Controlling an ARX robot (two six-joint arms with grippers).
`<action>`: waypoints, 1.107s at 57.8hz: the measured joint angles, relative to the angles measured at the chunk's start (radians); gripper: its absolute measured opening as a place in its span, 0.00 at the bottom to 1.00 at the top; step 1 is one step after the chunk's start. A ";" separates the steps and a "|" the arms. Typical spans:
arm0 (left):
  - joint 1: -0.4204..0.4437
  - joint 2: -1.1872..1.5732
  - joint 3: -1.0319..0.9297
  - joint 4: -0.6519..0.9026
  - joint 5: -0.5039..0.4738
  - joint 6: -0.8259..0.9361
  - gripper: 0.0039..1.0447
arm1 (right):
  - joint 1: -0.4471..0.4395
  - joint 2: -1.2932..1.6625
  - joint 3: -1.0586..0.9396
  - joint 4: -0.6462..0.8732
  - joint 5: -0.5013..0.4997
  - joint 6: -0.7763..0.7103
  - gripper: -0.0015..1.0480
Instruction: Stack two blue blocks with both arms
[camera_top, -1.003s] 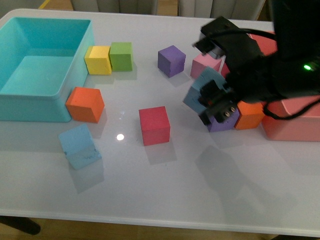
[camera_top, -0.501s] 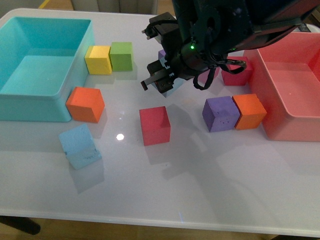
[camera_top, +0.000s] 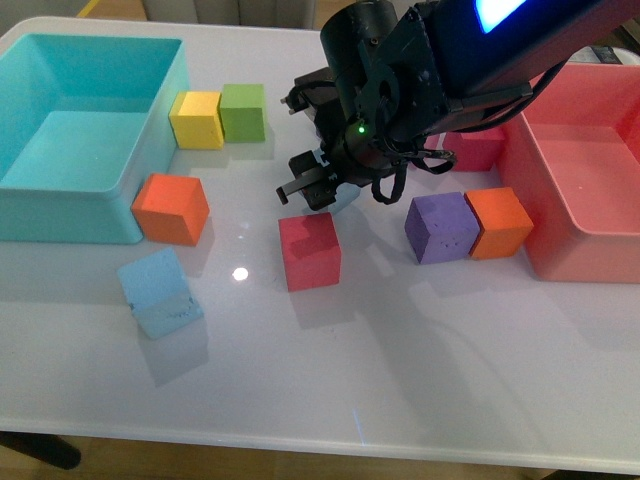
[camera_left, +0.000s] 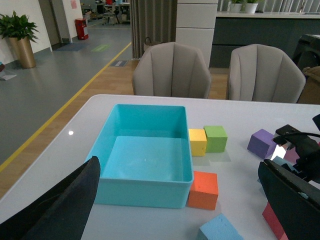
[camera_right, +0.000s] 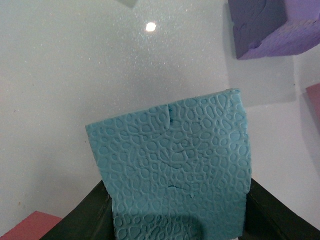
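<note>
Blue block (camera_right: 172, 165) pinched in right jaws | now nearer red block (camera_top: 309, 250) | left jaws spread

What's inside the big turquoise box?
Inside the big turquoise plastic bin only its own bare floor shows, with nothing lying on it. Its near wall hides a thin strip of floor just behind it.

An office: grey armchairs (camera_left: 172, 70), potted plant (camera_left: 19, 31), long corridor (camera_left: 75, 60) beyond.
</note>
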 joint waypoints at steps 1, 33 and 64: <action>0.000 0.000 0.000 0.000 0.000 0.000 0.92 | 0.000 0.002 0.000 0.000 0.000 0.000 0.53; 0.000 0.000 0.000 0.000 0.000 0.000 0.92 | -0.025 -0.019 -0.062 0.095 -0.029 0.014 0.91; 0.000 0.000 0.000 0.000 0.000 0.000 0.92 | -0.083 -0.558 -0.596 0.434 -0.145 0.029 0.91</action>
